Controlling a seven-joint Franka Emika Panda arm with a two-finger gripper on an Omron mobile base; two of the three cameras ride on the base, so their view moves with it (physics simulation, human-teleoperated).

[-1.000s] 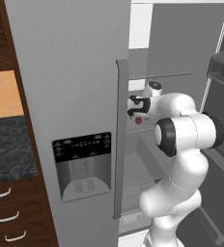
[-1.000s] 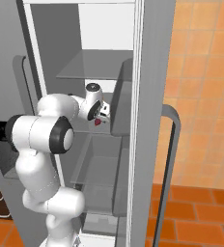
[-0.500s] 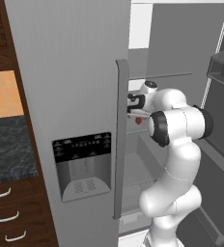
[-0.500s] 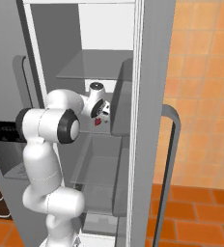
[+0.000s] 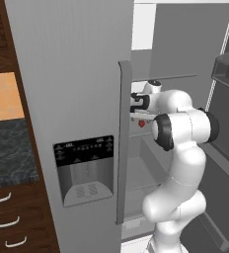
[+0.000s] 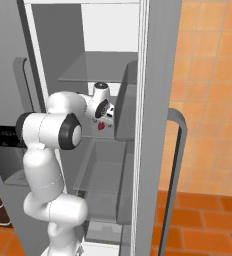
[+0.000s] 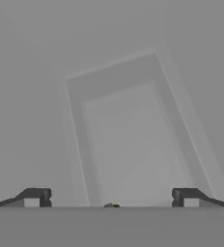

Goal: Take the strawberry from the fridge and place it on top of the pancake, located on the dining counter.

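The fridge (image 5: 72, 74) has its right door swung open, and my arm reaches into the compartment. The strawberry (image 5: 141, 123) is a tiny red fruit on a shelf inside; the right base view has the strawberry (image 6: 101, 126) just under my hand. My gripper (image 5: 136, 116) hangs directly over it, open and holding nothing. In the hand view the fingertips (image 7: 35, 198) stand far apart over the grey fridge floor, and a tiny speck shows between them at the bottom edge. The pancake and the dining counter are out of view.
The closed left door carries a black dispenser panel (image 5: 84, 165) and a long vertical handle (image 5: 122, 143). The open door (image 6: 155, 125) with its handle (image 6: 174, 165) flanks the arm on the right. A glass shelf (image 6: 95, 70) sits above my hand. A dark worktop with drawers (image 5: 8, 153) stands to the left.
The elbow has swung up and in towards the fridge opening, and the hand has edged a little deeper over the strawberry. The jaws have stayed open and the strawberry has not moved.
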